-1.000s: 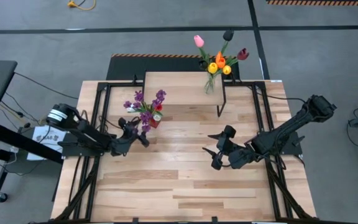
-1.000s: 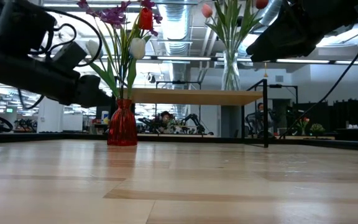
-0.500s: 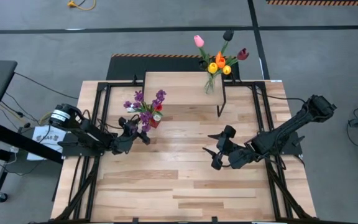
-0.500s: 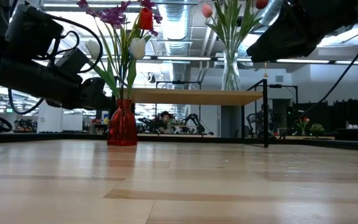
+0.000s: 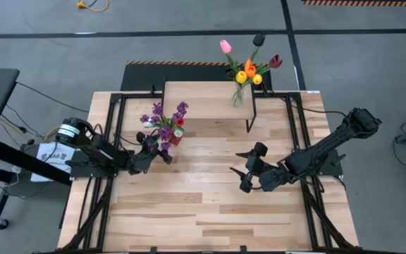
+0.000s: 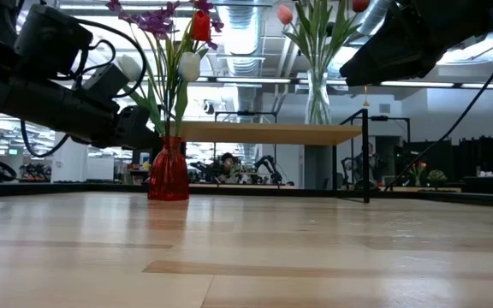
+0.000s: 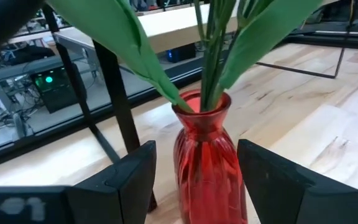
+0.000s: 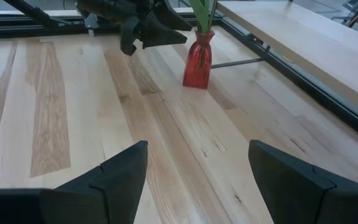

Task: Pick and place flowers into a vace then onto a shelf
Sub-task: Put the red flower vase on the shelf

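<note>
A red vase (image 5: 177, 135) stands on its base on the plank table and holds purple sprigs and tulips (image 5: 164, 118). In the left wrist view the red vase (image 7: 207, 162) shows between my open fingers (image 7: 129, 180). My left gripper (image 5: 162, 149) is level and just short of it on the near-left side, touching nothing. A clear vase (image 6: 317, 98) of tulips (image 5: 249, 67) stands on the shelf (image 5: 203, 99) at its right end. My right gripper (image 5: 240, 171) hovers open over the table's middle right, empty.
The shelf's thin black legs (image 5: 249, 120) stand either side of the red vase. Bare planks (image 8: 135, 124) stretch between my right gripper and the red vase (image 8: 197, 59). The black frame rail (image 7: 114, 106) runs behind the vase. Desks and equipment show in the room beyond.
</note>
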You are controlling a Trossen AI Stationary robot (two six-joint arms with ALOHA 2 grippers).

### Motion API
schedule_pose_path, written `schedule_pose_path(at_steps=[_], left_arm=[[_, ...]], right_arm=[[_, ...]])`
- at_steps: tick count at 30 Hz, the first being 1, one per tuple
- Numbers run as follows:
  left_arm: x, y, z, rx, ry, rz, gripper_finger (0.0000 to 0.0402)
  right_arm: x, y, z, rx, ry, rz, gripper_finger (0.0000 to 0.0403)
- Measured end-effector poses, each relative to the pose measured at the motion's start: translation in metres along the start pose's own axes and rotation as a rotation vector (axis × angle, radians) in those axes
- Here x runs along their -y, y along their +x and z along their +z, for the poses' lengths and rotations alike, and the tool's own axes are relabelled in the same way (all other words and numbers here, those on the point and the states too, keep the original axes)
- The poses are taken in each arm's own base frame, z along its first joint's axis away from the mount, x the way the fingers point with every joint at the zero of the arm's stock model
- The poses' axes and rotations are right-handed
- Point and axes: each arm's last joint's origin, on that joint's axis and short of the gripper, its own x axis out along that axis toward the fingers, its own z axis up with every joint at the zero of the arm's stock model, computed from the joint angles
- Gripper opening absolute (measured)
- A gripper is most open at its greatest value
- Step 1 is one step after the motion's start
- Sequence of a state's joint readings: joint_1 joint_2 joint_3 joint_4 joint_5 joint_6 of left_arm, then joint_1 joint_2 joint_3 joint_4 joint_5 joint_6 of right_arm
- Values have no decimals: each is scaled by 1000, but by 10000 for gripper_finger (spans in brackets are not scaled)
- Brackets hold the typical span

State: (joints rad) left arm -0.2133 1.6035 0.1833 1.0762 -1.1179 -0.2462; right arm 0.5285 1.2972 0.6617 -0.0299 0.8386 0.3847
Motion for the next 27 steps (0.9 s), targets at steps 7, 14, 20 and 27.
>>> schedule_pose_path(at_steps=[7, 14, 20, 27], left_arm=[[-2, 6, 0, -17, -3, -24, 217], [-4, 9, 0, -20, 11, -17, 217], [-2, 9, 4, -6, 17, -52, 217], [-1, 8, 5, 2, 44, -77, 217]], right_arm=[[0, 0, 0, -1, 0, 1, 270], [0, 0, 0, -1, -1, 0, 270], [0, 0, 0, -2, -1, 2, 270], [-2, 0, -1, -31, 58, 76, 270]])
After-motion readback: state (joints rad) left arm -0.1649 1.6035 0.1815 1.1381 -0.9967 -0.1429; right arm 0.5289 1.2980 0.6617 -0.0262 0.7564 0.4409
